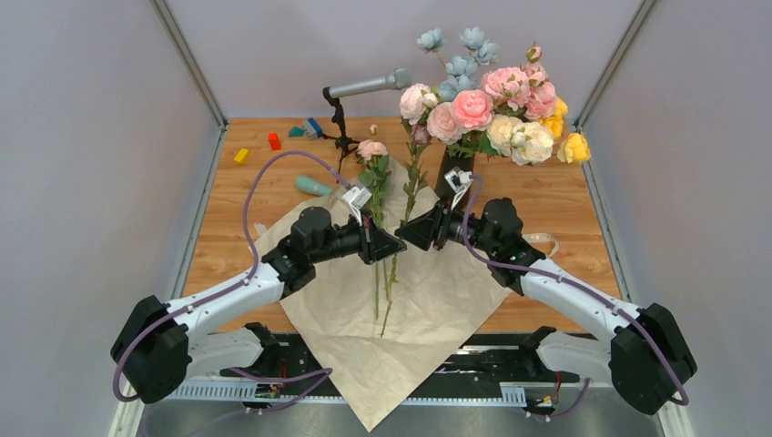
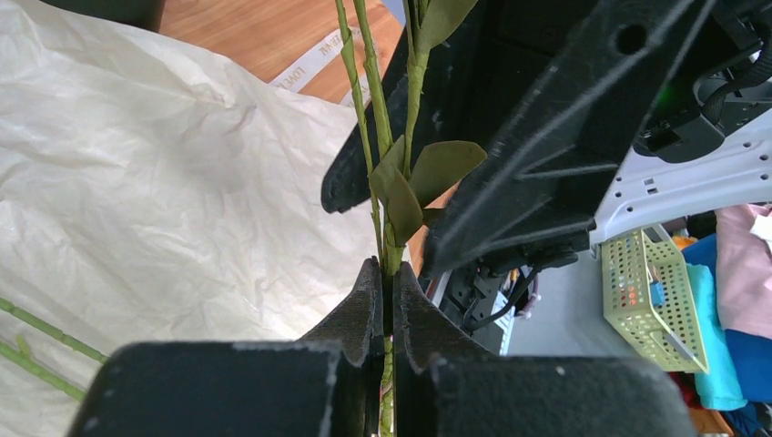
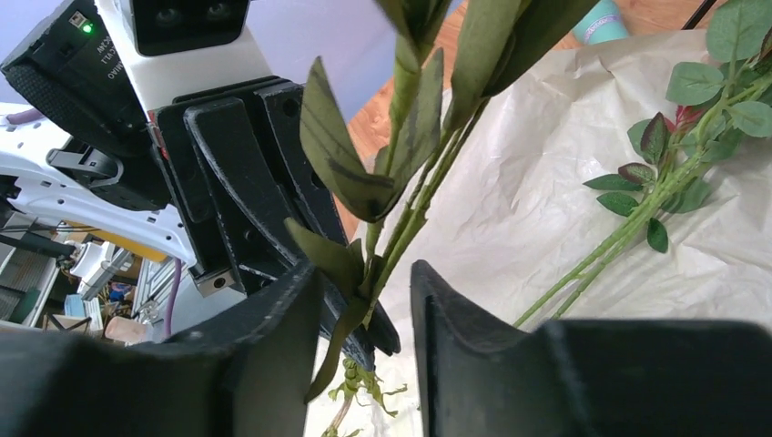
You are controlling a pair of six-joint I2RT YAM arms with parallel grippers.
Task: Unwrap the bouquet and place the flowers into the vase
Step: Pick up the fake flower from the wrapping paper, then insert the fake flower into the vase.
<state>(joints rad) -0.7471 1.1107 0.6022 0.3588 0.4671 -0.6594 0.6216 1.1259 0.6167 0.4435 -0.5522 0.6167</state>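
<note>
Flowers (image 2: pixel 401 196) are held by their thin green stems in the left pincer (image 2: pixel 386 273), whose two dark fingers are pressed tight on the stems with no gap showing. Narrow olive leaves fan out just beyond its tips. The right pincer (image 3: pixel 366 273) faces it tip to tip, very near. Its fingers stand part-way apart on either side of the same stems, with a leaf against the left-hand finger and free space beside the other, so it is not clamped on them.

Under both pincers lies a crinkled beige paper (image 1: pixel 428 300), spread open on the wooden tabletop (image 1: pixel 564 200), its near corner reaching past the front edge between the arm bases. More loose stems (image 3: pixel 628 218) with round green and reddish leaves lie flat on that paper. From above, a pink bloom (image 1: pixel 371 148) and a small mauve bud (image 1: pixel 420 135) show beyond the pincers.

A cream ribbon (image 1: pixel 546 239) lies on the tabletop beside the right arm. Behind the right pincer, towards the far edge, stands the dark vase (image 1: pixel 452 173), carrying pink, cream, pale blue and yellow blooms. Left of it stands a microphone (image 1: pixel 369 85) on a small black stand, then a teal cylinder (image 1: pixel 312 186), a red block (image 1: pixel 274 141) and a yellow block (image 1: pixel 241 155).
</note>
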